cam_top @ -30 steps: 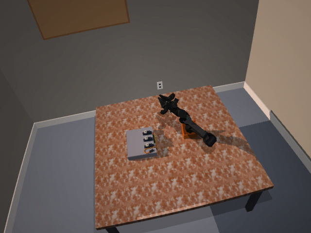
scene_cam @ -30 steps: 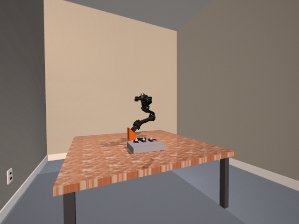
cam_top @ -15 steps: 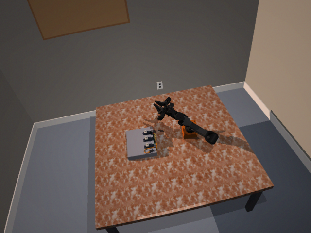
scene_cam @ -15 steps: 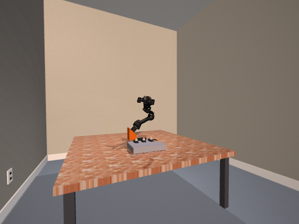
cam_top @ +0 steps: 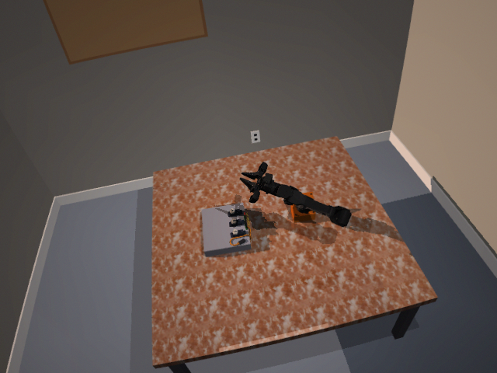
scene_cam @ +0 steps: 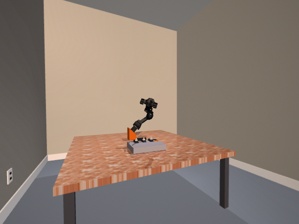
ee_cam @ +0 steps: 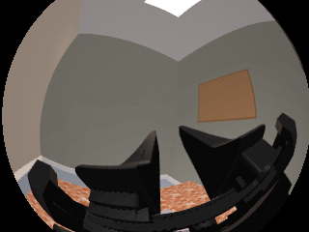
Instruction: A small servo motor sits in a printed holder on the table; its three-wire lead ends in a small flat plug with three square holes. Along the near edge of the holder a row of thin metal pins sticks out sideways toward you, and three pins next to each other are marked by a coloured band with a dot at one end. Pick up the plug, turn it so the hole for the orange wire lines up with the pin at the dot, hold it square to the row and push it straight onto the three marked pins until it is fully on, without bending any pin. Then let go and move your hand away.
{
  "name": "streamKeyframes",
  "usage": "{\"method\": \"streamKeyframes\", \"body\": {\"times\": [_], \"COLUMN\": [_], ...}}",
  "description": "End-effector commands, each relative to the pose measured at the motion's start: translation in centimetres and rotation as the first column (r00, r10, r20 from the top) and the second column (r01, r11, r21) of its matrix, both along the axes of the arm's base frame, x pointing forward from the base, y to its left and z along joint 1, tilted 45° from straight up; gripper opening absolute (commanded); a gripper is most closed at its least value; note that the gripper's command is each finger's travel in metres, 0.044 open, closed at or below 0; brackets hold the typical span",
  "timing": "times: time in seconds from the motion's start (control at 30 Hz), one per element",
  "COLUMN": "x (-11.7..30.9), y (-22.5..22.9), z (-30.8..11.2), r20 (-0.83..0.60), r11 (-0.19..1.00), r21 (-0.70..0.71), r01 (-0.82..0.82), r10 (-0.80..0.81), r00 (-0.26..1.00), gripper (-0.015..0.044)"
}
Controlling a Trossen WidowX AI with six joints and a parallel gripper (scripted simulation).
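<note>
My gripper (cam_top: 241, 176) (ee_cam: 167, 132) is open and empty, its fingertips a little apart. It is raised high above the table and well above the holder, and the exterior view shows it end-on. The grey holder (cam_top: 214, 231) (scene_cam: 149, 148) carries three dark servos with pale tops, one of them the servo (cam_top: 237, 232) nearest the orange lead. The orange lead (cam_top: 231, 242) (scene_cam: 156, 140) loops on the holder's top. A small dark piece (cam_top: 241, 242), apparently the plug, lies at the loop. Pins, coloured band and dot are too small to tell. The wrist view does not show the holder clearly.
A small green board (cam_top: 246, 221) stands along the holder's edge on the arm's side. The orange base mount (cam_top: 301, 212) (scene_cam: 131, 135) stands on the patterned table (cam_top: 289, 280) (scene_cam: 101, 156), apart from the holder. Walls surround the table.
</note>
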State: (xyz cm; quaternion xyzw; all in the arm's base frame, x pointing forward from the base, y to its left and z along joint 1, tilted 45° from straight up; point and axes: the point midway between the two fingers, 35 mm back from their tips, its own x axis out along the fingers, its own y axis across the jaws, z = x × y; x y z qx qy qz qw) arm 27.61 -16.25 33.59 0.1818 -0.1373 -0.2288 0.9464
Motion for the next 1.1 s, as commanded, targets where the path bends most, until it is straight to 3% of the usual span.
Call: {"method": "streamKeyframes", "body": {"times": [0.0, 1.07], "x": [0.5, 3.7], "y": [1.2, 11.2], "z": [0.2, -0.5], "r20": [-0.019, -0.206], "r11": [0.999, 0.919], "r21": [-0.028, -0.221], "r01": [-0.030, -0.326], "r10": [0.029, 0.283], "r00": [0.999, 0.937], "gripper": [0.0115, 0.0115]}}
